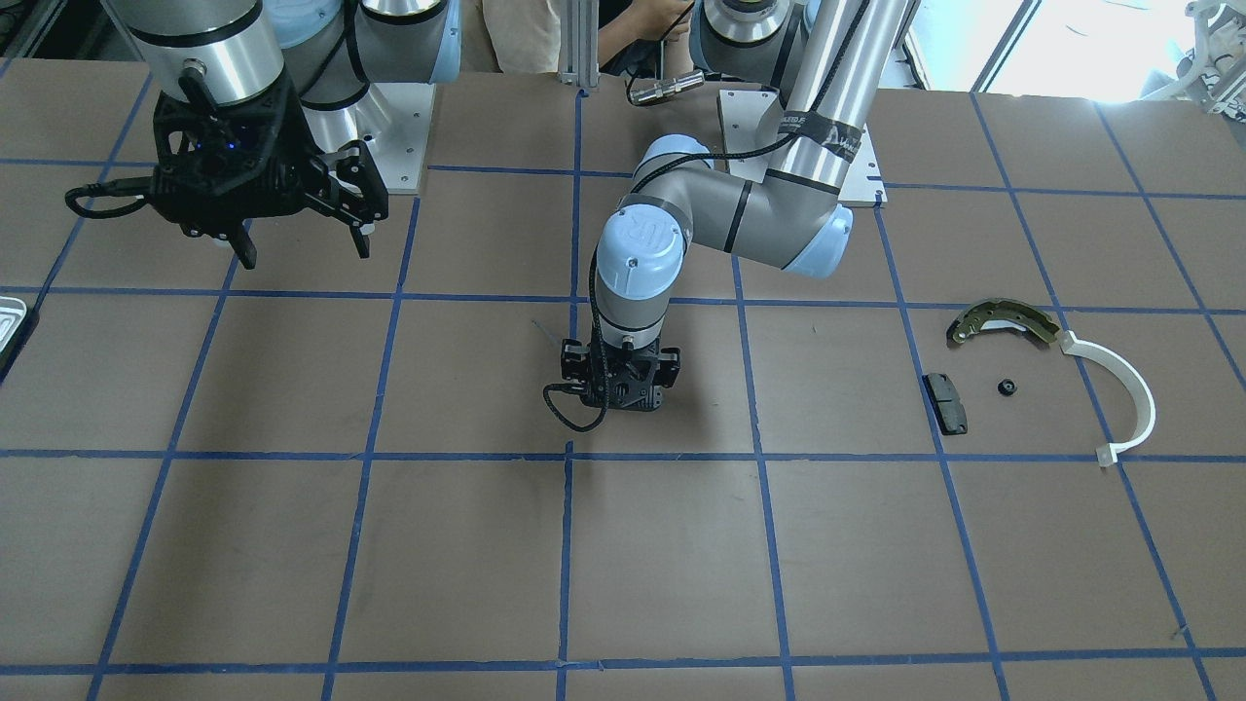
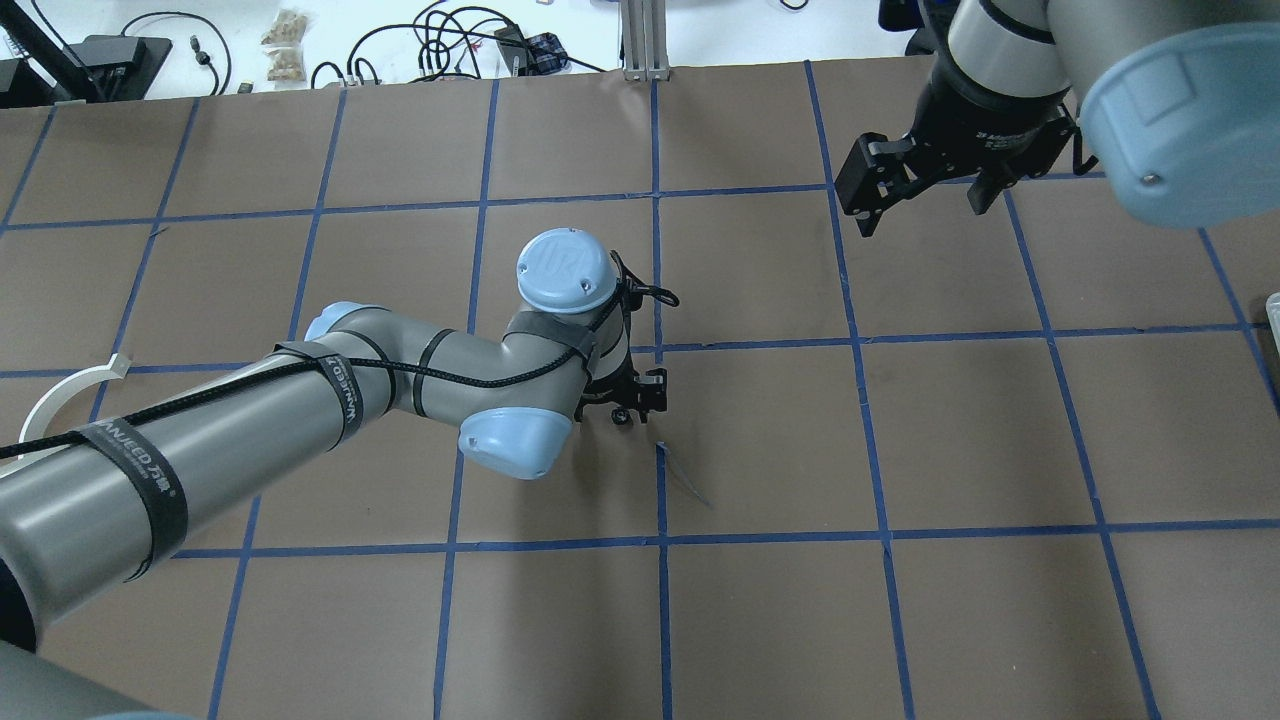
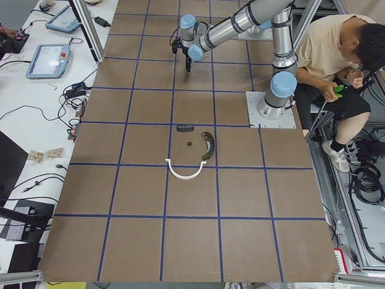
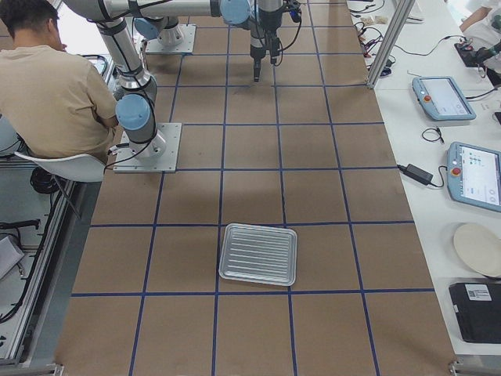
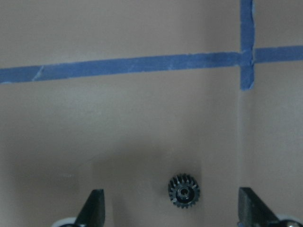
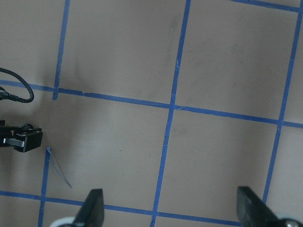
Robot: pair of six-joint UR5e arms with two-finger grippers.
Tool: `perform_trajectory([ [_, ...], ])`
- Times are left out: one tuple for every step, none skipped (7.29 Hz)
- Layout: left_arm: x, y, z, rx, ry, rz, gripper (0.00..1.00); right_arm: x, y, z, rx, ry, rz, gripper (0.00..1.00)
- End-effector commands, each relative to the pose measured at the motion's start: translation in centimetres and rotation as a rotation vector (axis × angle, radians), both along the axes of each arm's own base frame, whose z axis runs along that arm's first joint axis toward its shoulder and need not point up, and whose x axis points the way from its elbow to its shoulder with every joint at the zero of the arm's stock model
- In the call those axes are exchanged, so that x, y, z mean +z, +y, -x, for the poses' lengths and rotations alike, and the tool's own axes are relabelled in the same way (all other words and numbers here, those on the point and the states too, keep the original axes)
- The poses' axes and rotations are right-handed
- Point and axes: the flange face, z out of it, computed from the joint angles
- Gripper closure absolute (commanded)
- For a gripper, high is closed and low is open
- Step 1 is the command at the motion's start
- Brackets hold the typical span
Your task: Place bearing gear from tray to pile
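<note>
With the exterior front-facing view taken first, the left end effector (image 1: 623,397) stands low over the counter (image 1: 681,565) at frame centre, pointing straight down. Its fingertips are hidden by its own body. The right end effector (image 1: 304,251) hangs high at upper left, fingers apart. A corner of the tray (image 1: 10,326) shows at the left edge. The pile (image 1: 1037,325) lies right of centre. It consists of a brake shoe (image 1: 1003,313), a white arc (image 1: 1141,383) just beside the shoe's end, a black pad (image 1: 946,402), and a small black round part (image 1: 1007,387) between pad and arc.

In the overhead exterior view, the left end effector sits at frame centre beside a crossing of blue tape lines (image 2: 657,150). The right end effector is at upper right, fingers spread.

In the exterior right view, the tray lies flat at lower centre, well apart from both arms at the top.

In the left wrist-mounted view, the bearing gear (image 5: 184,191) lies flat on the counter at lower centre. It sits between the two spread fingers (image 5: 94,210) and touches neither.

In the right wrist-mounted view, the right fingers stand apart above the taped counter.
</note>
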Motion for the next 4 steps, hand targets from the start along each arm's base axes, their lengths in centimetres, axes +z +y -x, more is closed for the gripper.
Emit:
perform_trajectory([
  [-0.6, 0.0, 0.0, -0.001, -0.006, -0.007, 0.96, 0.9, 0.8, 0.5, -0.096, 0.002, -0.01, 0.0],
  [-0.4, -0.2, 0.1, -0.007, -0.005, 0.0, 1.0, 0.6, 0.7, 1.0, -0.097, 0.007, -0.026, 0.0],
  [0.2, -0.7, 0.0, -0.005, 0.002, 0.01, 1.0, 0.5, 0.8, 0.7, -0.09, -0.004, -0.02, 0.0],
  [1.5, -1.6, -0.3, 0.001, 0.01, 0.033, 1.0, 0.3, 0.7, 0.7, -0.09, -0.004, -0.023, 0.0],
])
